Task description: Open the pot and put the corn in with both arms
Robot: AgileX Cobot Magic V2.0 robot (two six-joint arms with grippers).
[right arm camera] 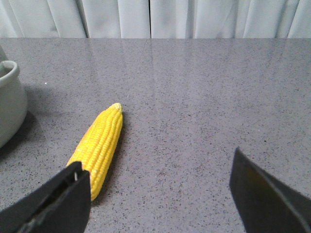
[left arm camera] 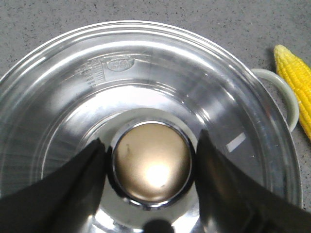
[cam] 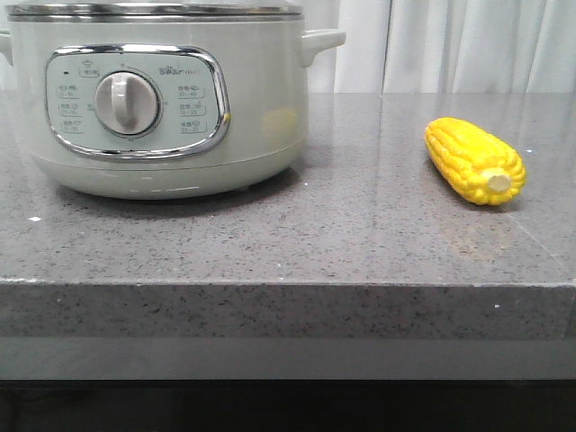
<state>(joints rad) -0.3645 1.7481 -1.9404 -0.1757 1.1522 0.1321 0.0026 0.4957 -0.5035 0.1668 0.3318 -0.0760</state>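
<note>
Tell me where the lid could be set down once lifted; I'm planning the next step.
Bare counter lies between the pot and the corn, and along the front edge before both. The left side is crowded: the pot fills it.

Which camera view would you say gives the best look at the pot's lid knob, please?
The left wrist view: it looks straight down on the lid knob, between the left hand's open fingers. The front view shows only the lid's steel rim; the right wrist view only the pot's side.
</note>
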